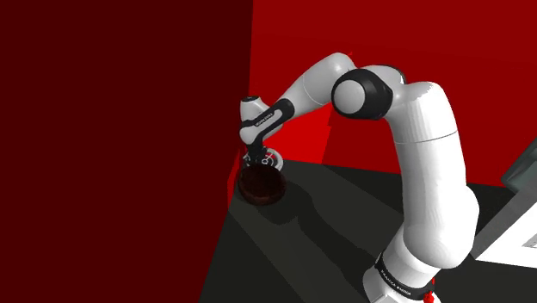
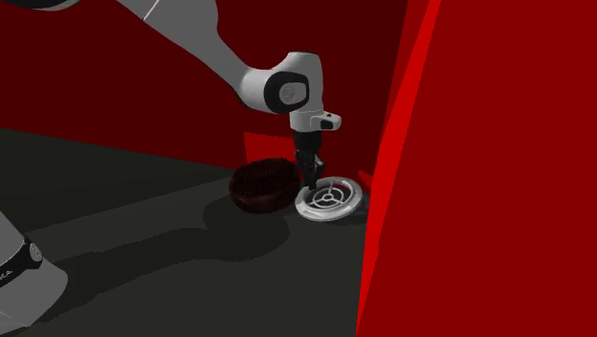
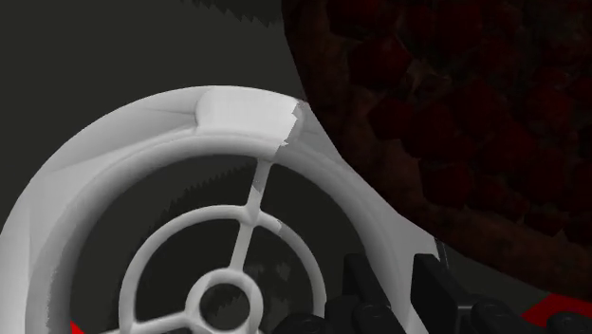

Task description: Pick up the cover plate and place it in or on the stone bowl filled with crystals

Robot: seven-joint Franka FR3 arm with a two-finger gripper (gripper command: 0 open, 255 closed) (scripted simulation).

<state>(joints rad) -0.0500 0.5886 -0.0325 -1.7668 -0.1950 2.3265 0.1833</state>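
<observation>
The cover plate (image 2: 331,199) is a white ring with thin spokes and a small hub, lying on the dark surface (image 2: 143,239) close to the red wall. Right beside it, touching or nearly so, stands the dark brown bowl (image 2: 261,185) heaped with dark red crystals (image 3: 455,114). My black gripper (image 2: 310,184) points straight down onto the plate's rim on the bowl side. In the wrist view the fingers (image 3: 365,285) stand close together with the white rim (image 3: 114,180) clasped between them. From the shoulder the gripper (image 1: 256,160) hangs just above the bowl (image 1: 262,187), with the plate (image 1: 269,160) behind.
Red walls (image 2: 459,144) rise right behind and beside the plate and bowl, forming a tight corner. A darker red wall (image 1: 112,129) borders the surface on the shoulder view's left. Open dark surface (image 1: 327,232) stretches from the bowl back toward the arm's base (image 1: 404,280).
</observation>
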